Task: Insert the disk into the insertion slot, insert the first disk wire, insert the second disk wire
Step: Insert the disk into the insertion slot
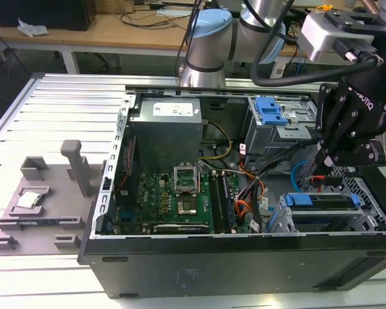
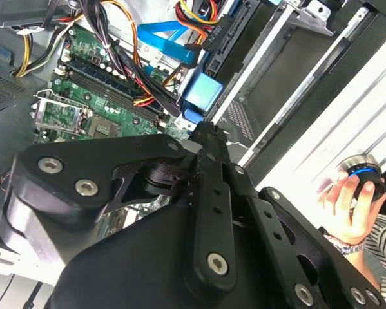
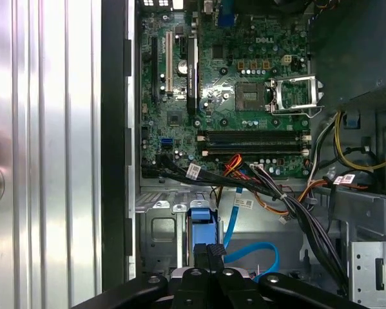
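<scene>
Disk [image 1: 325, 201] sits in the insertion slot [image 1: 372, 219], at 4 o'clock of the open case in the exterior view, so the disk step looks done. Gripper [image 1: 321, 165] hangs just above, at the disk's 12 o'clock, fingers pressed together with nothing visibly pinched. Blue cable [image 3: 234, 222] lies loose near the tips. You're probably on the first wire: square the plug to the disk's port, push straight, and avoid snagging the wire bundle [image 3: 257, 183]. Plug and port are hidden behind the gripper, and I can't tell which wire is which.

Robotics lab, slotted aluminium table [image 1: 64, 96], open computer case [image 1: 244, 270], cable-strewn wooden benches [image 1: 115, 32] behind
</scene>
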Motion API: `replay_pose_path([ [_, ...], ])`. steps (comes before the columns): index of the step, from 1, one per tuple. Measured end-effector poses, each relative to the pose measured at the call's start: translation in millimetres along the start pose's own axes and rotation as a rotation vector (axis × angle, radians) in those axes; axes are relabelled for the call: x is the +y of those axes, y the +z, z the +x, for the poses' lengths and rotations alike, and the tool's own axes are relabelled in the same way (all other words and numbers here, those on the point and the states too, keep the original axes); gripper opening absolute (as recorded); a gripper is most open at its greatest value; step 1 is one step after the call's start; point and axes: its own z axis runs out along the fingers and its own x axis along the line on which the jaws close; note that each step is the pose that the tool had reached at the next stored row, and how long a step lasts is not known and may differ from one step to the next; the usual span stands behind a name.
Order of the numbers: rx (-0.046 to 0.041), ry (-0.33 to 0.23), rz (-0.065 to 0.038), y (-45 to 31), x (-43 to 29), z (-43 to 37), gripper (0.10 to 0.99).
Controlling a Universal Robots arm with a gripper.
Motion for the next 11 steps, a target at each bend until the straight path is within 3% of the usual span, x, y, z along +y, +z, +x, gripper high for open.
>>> replay_pose_path([
  [5, -0.0004, 0.000, 0.000, 0.5, -1.3, 0.0, 0.106],
  [8, -0.0001, 0.000, 0.000, -0.1, -10.7, -0.5, 0.106],
  [11, 0.0000, 0.000, -0.001, -0.8, -30.2, -1.4, 0.106],
])
